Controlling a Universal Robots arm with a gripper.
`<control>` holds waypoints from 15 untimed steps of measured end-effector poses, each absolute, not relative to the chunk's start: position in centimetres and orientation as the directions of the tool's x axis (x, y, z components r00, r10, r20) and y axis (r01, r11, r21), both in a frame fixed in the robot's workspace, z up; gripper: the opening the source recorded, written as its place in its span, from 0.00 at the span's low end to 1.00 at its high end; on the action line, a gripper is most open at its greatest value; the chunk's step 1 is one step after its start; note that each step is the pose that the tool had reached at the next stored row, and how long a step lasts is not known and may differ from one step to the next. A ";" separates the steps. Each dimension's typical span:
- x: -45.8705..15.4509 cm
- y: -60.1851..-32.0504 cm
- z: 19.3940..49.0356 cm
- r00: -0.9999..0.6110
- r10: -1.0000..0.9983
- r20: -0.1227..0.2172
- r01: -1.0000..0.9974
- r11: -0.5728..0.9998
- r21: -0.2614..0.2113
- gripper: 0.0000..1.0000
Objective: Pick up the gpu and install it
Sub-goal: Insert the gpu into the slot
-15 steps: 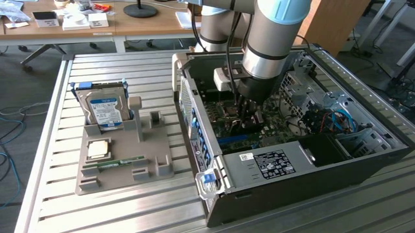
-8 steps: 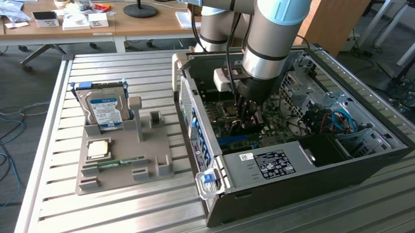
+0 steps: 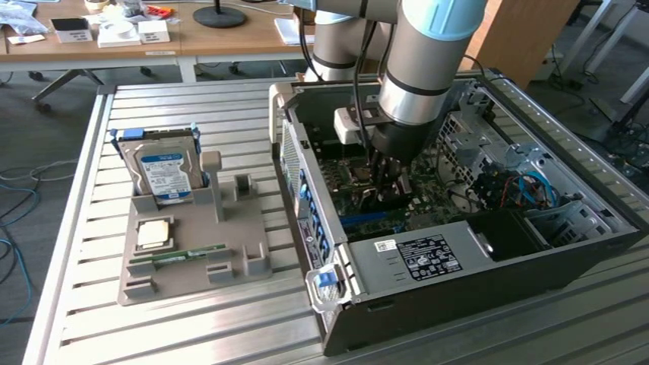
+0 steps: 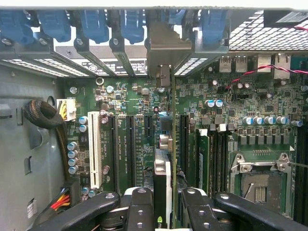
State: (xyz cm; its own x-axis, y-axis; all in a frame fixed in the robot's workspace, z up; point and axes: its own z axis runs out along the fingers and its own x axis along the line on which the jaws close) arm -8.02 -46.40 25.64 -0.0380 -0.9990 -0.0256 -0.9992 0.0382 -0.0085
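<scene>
Wrist view: claw (image 4: 166, 204) grips the gpu (image 4: 162, 166) edge-on over motherboard (image 4: 130, 96).

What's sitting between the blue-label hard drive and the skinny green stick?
A square silver CPU lies on the grey tray between the hard drive and the RAM stick, in the exterior view.

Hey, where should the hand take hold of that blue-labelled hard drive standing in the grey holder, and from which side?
I'd grip the hard drive by its free upper half, pinching its two broad faces, coming down from above. It stands on edge in the grey holder, whose slot covers its lower part.
</scene>
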 end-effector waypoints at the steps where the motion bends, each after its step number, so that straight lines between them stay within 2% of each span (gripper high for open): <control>1: -8.0 -46.4 25.6 -0.038 -0.999 -0.026 -0.999 0.038 -0.008 0.27; 15: -8.0 -46.4 25.6 -0.038 -0.999 -0.025 -0.999 0.038 -0.008 0.27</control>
State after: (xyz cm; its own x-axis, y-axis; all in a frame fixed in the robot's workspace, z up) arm -8.04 -46.40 25.56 -0.0379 -0.9990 -0.0254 -0.9992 0.0381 -0.0084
